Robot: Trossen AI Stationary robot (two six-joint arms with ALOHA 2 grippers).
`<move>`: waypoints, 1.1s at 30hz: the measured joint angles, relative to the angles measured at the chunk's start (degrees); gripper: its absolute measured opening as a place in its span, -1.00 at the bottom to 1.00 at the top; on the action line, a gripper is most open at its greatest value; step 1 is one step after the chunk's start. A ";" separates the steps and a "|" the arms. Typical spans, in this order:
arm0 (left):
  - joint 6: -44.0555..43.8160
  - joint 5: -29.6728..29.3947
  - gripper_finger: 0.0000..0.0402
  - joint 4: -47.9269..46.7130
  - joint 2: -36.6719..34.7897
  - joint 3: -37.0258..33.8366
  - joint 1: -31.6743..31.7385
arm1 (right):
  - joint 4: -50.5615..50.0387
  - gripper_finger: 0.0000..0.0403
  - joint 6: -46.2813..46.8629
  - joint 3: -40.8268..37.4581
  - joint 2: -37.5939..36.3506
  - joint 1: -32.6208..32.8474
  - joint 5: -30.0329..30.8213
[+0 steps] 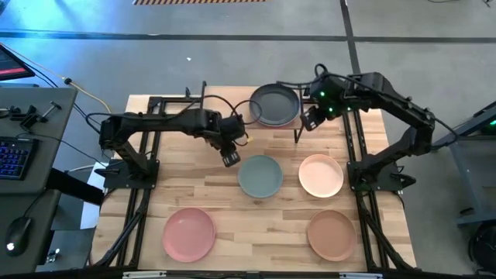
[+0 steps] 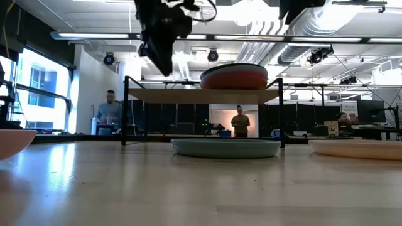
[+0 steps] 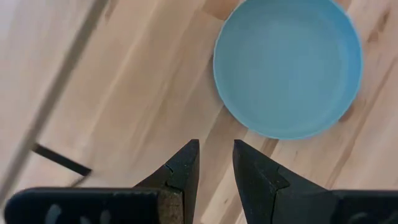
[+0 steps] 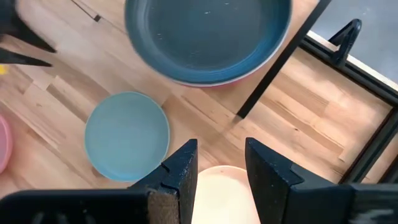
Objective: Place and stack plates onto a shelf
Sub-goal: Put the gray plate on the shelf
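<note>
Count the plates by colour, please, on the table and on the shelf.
Green plate: 1
Peach plate: 1
Pink plate: 1
Tan plate: 1
Charcoal plate, top of the shelf stack: 1
Reddish plate under it: at least 1
Total: at least 6

We're in a robotics lab: exposed ceiling ducts (image 2: 276,31) overhead, a keyboard (image 1: 14,155) and mouse (image 1: 17,230) beside the table (image 1: 194,194), people (image 2: 240,121) at workstations behind.

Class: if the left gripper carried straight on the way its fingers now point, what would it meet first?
Probably bare light-wood tabletop: the left gripper, open and empty, aims just beside the round sage-green plate, though depth is unclear.
</note>
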 joint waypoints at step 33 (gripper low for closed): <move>-26.11 2.05 -0.56 19.98 8.61 -11.60 -3.74 | -0.83 -0.44 2.07 -0.02 0.02 7.95 3.89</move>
